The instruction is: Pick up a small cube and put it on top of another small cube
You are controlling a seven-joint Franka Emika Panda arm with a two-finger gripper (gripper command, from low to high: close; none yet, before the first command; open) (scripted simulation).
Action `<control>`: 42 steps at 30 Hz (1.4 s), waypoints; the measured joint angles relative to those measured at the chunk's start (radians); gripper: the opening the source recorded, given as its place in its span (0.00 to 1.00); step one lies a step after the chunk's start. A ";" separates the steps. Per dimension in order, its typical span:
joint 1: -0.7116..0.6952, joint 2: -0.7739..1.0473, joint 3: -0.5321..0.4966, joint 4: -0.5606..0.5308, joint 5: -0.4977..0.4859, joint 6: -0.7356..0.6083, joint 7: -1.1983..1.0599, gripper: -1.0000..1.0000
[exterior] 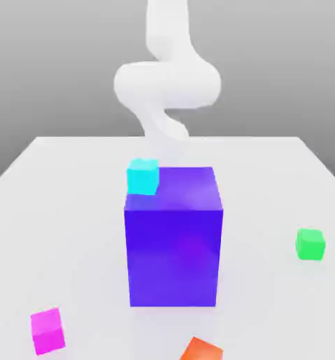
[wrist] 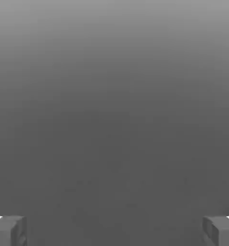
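Note:
Several small cubes lie on the white table (exterior: 58,211). A cyan cube (exterior: 143,176) sits at the far left top corner of a big purple block (exterior: 174,246); whether it rests on the block or stands behind it I cannot tell. Toward the exterior view's right lies a green cube (exterior: 310,245). A magenta cube (exterior: 47,330) is at the near left, and an orange cube (exterior: 202,349) is cut off by the near edge. My gripper (wrist: 114,230) is open, its fingertips (wrist: 10,230) far apart with nothing between them, facing plain grey background.
The tall purple block stands in the middle of the table and hides what is behind it. The white arm (exterior: 167,84) rises beyond the block at the table's far side.

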 joint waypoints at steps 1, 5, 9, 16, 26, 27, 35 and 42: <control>0.013 0.039 -0.025 -0.003 0.012 0.012 -0.035 0.50; 0.060 0.185 -0.117 -0.014 0.062 0.057 -0.174 0.50; 0.092 0.330 -0.197 -0.024 0.124 0.100 -0.318 0.50; 0.109 0.587 -0.297 -0.041 0.245 0.173 -0.579 0.50; 0.019 0.927 -0.327 -0.072 0.308 0.296 -0.875 0.50; 0.010 0.957 -0.332 -0.077 0.300 0.310 -0.894 0.50; -0.096 1.189 -0.242 -0.048 0.381 0.464 -1.024 0.00; -0.088 1.173 -0.253 -0.052 0.367 0.451 -1.015 0.00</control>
